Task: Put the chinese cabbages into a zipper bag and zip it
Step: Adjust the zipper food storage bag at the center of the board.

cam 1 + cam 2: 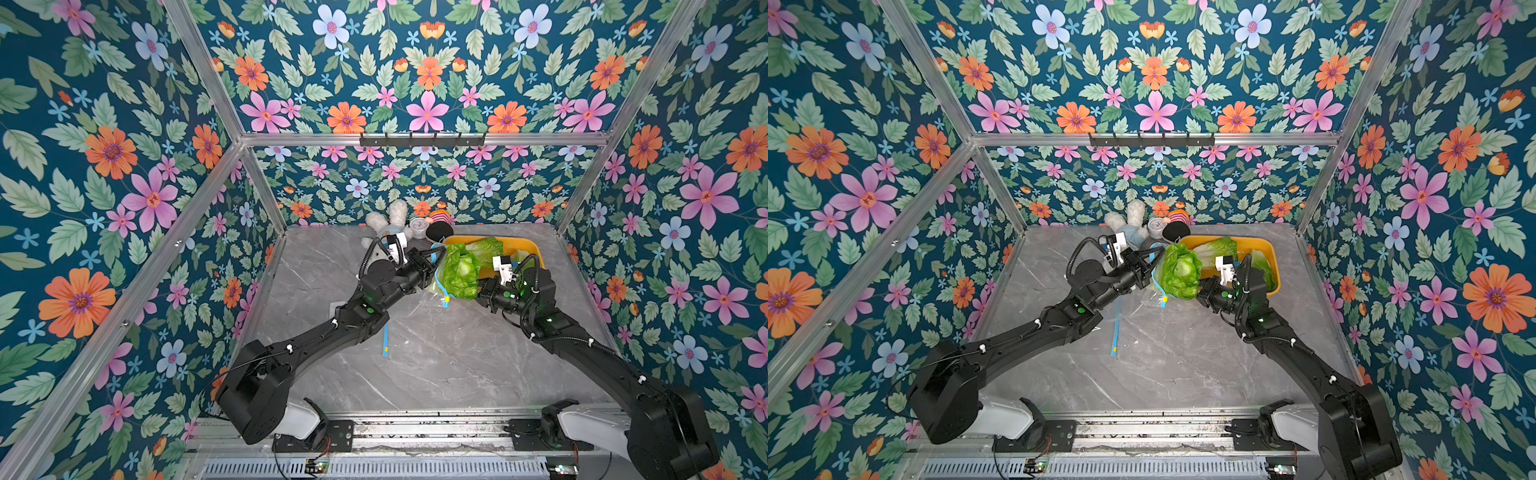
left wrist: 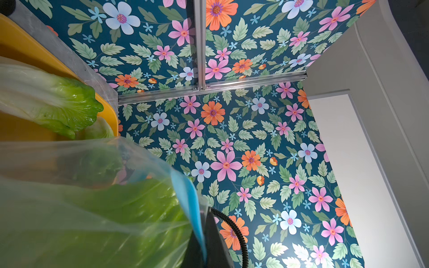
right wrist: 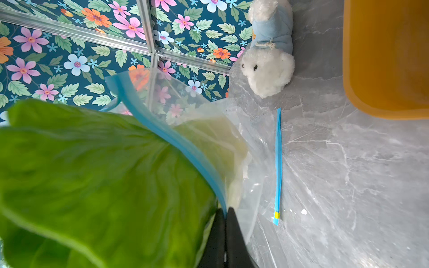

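Where the two arms meet above the desk (image 1: 436, 365), the left hand (image 1: 430, 259) is pinched shut on the blue zip strip (image 2: 185, 197) of a clear zipper bag (image 3: 185, 92). Only the dark tip of this hand shows in the left wrist view, pressed against the strip. The right hand (image 3: 224, 212) is closed on the same strip at the opposite side of the mouth; its two dark fingers (image 3: 234, 232) meet with the strip between them. In both top views the right hand (image 1: 1200, 286) lies just beside the leafy mass.

Between the hands, the first cabbage (image 1: 461, 270) sits partly inside the bag, raised off the desk. Its pale base shows through the film in the right wrist view, and its green leafy end (image 3: 92, 185) stands at the mouth.

Just beyond the bag lies a yellow tray (image 1: 530, 245). It holds the second cabbage (image 1: 486, 249), white base and green tip visible, and the third cabbage (image 1: 1260, 266), largely hidden behind the right arm.

Apart from the held bag, a second blue zip strip (image 1: 385, 338) with a yellow slider lies flat on the desk near the left arm. A white plush toy (image 3: 267, 69) in a blue top rests at the far edge of the desk, with small items beside it too small to identify.
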### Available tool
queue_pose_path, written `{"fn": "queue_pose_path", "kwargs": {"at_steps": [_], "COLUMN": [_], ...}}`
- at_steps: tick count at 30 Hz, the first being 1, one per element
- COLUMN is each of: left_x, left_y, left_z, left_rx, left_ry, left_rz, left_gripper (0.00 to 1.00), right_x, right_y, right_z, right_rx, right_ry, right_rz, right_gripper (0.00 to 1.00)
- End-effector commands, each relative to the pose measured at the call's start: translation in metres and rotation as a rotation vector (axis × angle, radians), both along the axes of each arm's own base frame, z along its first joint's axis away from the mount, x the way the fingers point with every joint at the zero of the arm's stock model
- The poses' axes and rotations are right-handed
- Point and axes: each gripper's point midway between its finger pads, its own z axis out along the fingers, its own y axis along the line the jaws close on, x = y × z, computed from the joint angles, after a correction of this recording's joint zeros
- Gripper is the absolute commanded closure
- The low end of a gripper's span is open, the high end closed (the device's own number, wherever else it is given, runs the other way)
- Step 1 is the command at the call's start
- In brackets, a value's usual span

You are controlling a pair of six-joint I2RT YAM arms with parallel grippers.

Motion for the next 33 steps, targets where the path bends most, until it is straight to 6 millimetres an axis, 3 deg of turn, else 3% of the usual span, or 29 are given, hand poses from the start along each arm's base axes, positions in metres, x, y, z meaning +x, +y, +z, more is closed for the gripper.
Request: {"fn": "queue_pose_path", "kwargs": {"at_steps": [1,5,10,14,23,26,30,33], "left_x": [-0.004,-0.005,0.002,0.009,0.021,0.024,0.027,0.032], "left_y": [0.003,0.004,0.01,0.021,0.016,0.024,0.044,0.059], "left_z": [0.015,0.003,-0.012,-0.008,0.009,0.019,0.031,0.028], "left_rx": [-0.051,0.026,0.21,0.328,0.627,0.711,0.835,0.923], "left_ry": [-0.033,-0.046,-0.087,-0.141,-0.272,-0.311,-0.351,-0.346], "left_rz": [-0.003,-0.01,0.007,0.042,0.032,0.066,0.133,0.168], "left_gripper": [1.0,1.0,1.0,1.0,1.0,1.0,1.0,1.0], "right_x": [-0.002,-0.011,-0.028,-0.038,-0.038,-0.034,-0.021,-0.016], "right_y": [-0.004,-0.015,-0.033,-0.035,-0.005,0.006,0.015,0.033], "right_z": [0.012,0.023,0.052,0.079,0.113,0.118,0.107,0.107], "right_rx": [-0.021,-0.098,-0.204,-0.235,-0.227,-0.181,-0.178,-0.167], "right_ry": [-0.042,-0.036,-0.051,-0.088,-0.166,-0.183,-0.158,-0.177], "right_rz": [-0.022,-0.055,-0.097,-0.083,0.046,0.089,0.097,0.131], "right_gripper": [1.0,1.0,1.0,1.0,1.0,1.0,1.0,1.0]}}
